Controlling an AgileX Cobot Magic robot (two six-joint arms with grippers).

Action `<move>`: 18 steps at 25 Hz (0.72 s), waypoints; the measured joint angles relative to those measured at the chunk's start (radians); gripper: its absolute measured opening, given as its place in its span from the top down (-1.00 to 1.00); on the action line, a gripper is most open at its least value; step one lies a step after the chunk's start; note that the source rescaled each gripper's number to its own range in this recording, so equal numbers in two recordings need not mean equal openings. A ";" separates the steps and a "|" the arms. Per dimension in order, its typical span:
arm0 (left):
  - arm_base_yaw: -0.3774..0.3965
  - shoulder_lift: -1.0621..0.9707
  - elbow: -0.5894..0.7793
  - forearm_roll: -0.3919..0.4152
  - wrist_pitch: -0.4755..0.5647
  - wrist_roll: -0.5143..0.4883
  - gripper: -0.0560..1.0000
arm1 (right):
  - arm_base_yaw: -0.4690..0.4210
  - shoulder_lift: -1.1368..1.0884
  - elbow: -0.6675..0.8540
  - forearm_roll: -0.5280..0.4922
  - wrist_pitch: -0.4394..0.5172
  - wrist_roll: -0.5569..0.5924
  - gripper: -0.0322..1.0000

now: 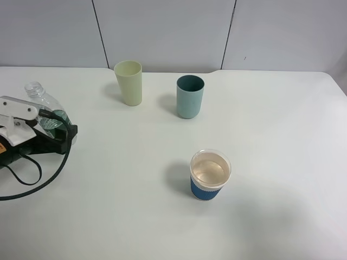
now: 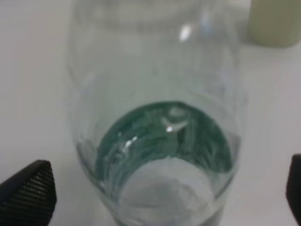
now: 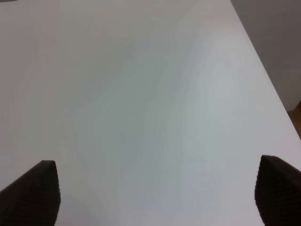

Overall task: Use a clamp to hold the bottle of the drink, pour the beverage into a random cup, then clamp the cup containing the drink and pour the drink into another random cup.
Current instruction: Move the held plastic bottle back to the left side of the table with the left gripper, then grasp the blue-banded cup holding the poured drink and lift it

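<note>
Left clamp gapes around the clear ribbed green-labelled plastic bottle; right clamp gapes empty. A careless brush could topple it

one bottle, one paper cup and two tumblers, the teal tumbler and the yellow-green tumbler.

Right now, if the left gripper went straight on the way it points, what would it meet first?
The left gripper would meet the bottle, which sits between its open fingers; the yellow-green cup lies beyond.
</note>
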 joint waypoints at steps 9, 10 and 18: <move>0.000 -0.341 0.106 -0.091 0.078 -0.018 -0.99 | 0.000 0.000 0.000 0.000 0.000 0.000 -0.02; 0.000 -0.371 0.107 -0.095 0.092 -0.027 -0.99 | 0.000 0.000 0.000 0.000 0.000 0.000 -0.02; 0.000 -0.625 0.105 -0.129 0.164 -0.088 -0.99 | 0.000 0.000 0.000 0.000 0.000 0.000 -0.01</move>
